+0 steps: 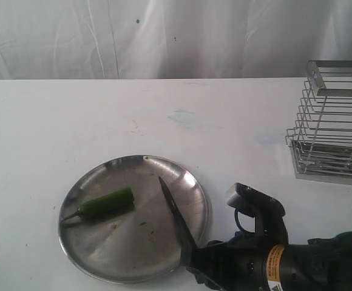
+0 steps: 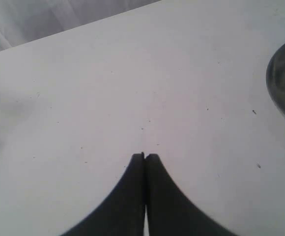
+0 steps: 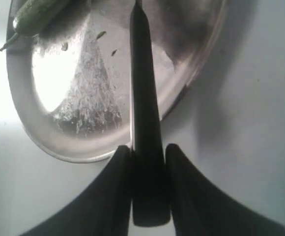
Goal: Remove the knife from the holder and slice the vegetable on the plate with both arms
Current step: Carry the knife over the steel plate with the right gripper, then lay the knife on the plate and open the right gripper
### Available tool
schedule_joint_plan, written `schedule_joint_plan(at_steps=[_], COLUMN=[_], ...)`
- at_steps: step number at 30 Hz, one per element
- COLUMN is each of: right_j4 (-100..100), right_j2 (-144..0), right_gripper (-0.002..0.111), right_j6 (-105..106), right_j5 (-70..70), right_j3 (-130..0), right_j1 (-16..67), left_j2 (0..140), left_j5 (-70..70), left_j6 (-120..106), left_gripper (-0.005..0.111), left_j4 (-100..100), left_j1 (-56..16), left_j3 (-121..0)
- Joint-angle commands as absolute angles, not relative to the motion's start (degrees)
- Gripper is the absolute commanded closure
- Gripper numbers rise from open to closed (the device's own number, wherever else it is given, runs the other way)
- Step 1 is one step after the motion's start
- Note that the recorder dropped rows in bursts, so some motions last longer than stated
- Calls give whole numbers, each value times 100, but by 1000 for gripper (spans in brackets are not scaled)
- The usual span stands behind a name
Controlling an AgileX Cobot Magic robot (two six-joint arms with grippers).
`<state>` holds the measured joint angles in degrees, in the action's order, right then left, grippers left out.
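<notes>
With its black fingers pinched on the handle, the right gripper (image 3: 146,152) holds the long dark-bladed knife (image 1: 175,213) out over the round shiny steel plate (image 1: 103,257), tip well short of the small green pepper (image 1: 106,203) lying near the plate's far-left rim, while the silver wire holder (image 1: 332,130) stands well apart at the right. The left gripper (image 2: 145,157), fingers pressed together on nothing, hangs over bare white table (image 2: 108,98) well to the left of the plate. A clean cut likely calls for that arm to pin the pepper's stem end first, then the blade to come down square across its body
</notes>
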<state>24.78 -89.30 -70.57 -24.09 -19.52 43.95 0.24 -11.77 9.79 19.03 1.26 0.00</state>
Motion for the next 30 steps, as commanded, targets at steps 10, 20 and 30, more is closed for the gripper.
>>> schedule_joint_plan(at_steps=[10, 20, 30], right_j4=[2549, 2549, 2731], right_j2=[-8932, -8932, -8932], right_gripper=[72, 67, 59], right_j6=[-7107, -6914, -6914], right_j5=[-2205, -1802, -1295], right_j3=[-1941, -2023, -2297], right_j1=[4396, 4396, 4396], left_j2=[0, 0, 0], left_j5=[-1156, -1156, -1156], left_j6=[983, 983, 983], left_gripper=[107, 107, 107], left_j4=[1933, 1933, 1933], left_j1=[86, 86, 86], left_j3=[0, 0, 0])
